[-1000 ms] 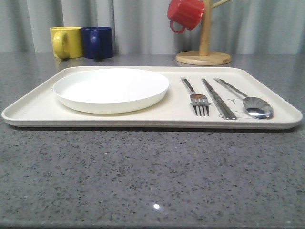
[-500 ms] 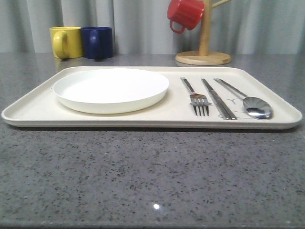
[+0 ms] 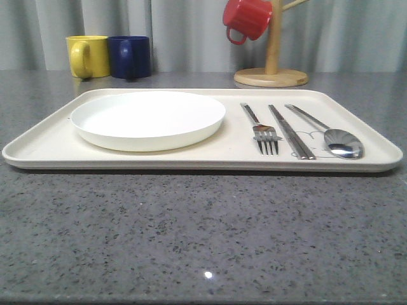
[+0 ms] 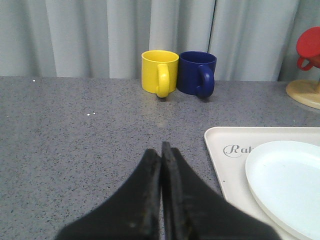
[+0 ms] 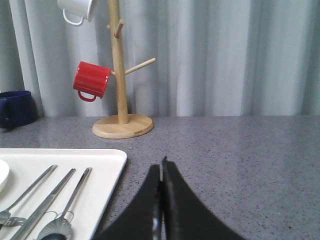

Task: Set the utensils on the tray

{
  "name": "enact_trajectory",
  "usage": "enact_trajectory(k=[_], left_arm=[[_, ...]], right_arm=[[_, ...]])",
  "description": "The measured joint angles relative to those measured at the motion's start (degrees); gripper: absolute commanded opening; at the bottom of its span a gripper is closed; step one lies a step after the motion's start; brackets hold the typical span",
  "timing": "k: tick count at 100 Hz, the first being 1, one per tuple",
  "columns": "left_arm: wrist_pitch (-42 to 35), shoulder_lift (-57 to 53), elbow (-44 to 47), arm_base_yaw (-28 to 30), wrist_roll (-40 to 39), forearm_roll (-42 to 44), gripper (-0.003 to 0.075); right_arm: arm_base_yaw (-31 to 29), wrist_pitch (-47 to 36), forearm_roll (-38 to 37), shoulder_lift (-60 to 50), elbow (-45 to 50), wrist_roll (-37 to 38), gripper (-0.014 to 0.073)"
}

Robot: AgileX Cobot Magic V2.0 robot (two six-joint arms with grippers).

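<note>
The cream tray (image 3: 51, 143) lies across the middle of the grey table. On its right part three silver utensils rest side by side: a fork (image 3: 262, 130), a knife and a spoon (image 3: 331, 136). The same three appear in the right wrist view as fork (image 5: 22, 192), knife (image 5: 47, 199) and spoon (image 5: 67, 204). My left gripper (image 4: 161, 150) is shut and empty over the bare table, off the tray's left end (image 4: 225, 170). My right gripper (image 5: 162, 166) is shut and empty over the table, off the tray's right edge (image 5: 112, 172).
A round white plate (image 3: 147, 119) sits on the tray's left half. Behind the tray stand a yellow mug (image 3: 89, 56) and a dark blue mug (image 3: 130, 56). A wooden mug tree (image 3: 272, 70) at the back right carries a red mug (image 3: 247, 19).
</note>
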Motion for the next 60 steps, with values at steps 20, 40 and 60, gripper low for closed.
enact_trajectory(k=[20,40,60], left_arm=[[0.0,0.0,0.0,0.0,0.0,0.0,-0.0017],[0.0,0.0,0.0,0.0,0.0,0.0,-0.0017],[0.0,0.0,0.0,0.0,0.0,0.0,-0.0017]], right_arm=[[-0.6,-0.3,0.0,-5.5,4.9,0.0,-0.0069],[-0.6,-1.9,0.2,-5.5,7.8,0.0,-0.0069],[-0.6,-2.1,0.3,-5.5,7.9,0.0,-0.0069]])
